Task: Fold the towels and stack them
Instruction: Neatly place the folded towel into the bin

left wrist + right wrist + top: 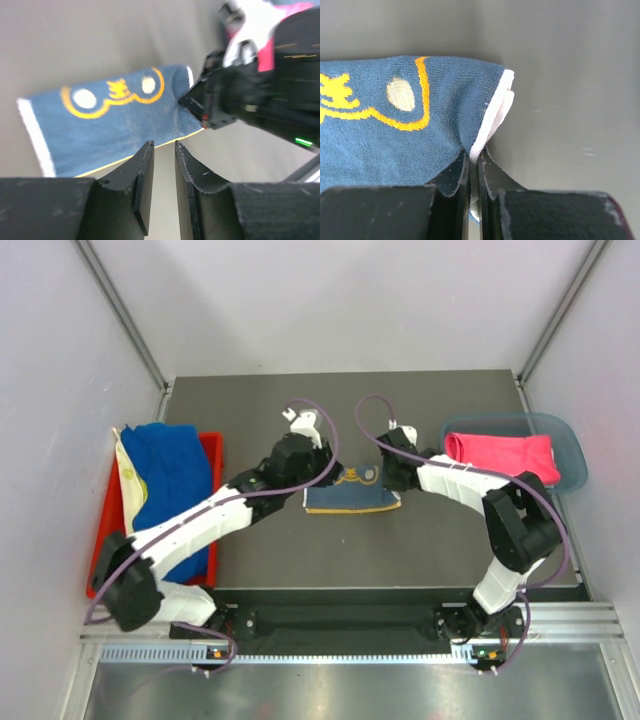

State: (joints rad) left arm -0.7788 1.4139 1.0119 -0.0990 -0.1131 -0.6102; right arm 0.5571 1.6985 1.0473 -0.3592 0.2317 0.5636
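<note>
Across the top view, a dark table (300, 560). At 9 o'clock, a red tray (213, 443) heaped with a royal blue towel (175, 475) and a cream towel (127, 475), apparently the pile waiting for folding. At 3 o'clock, a translucent teal bin (572, 445) holding a folded hot pink towel (500, 453), probably the start of the stack.

At centre, between both arms, a navy towel (350, 500) with an orange motif, lying flat on the table, a yellow underside peeping out at one edge. Laid there, most likely, to be within reach of either arm for folding. Doubled white border at one end, so seemingly folded once.

Right tool (474, 156): at the navy towel's 2 o'clock corner, jaws pressed together on the white-bordered edge, cloth pinched between the fingertips and puckered upward. Gripped at the corner, presumably, to carry the folded towel over to the teal bin and stack it on the pink one.

Left tool (163, 147): near the navy towel's 9 o'clock side, jaws parted by a narrow gap, nothing between them, apparently clear of the cloth. Moving away, by the look of it, to leave the towel to the right tool.
</note>
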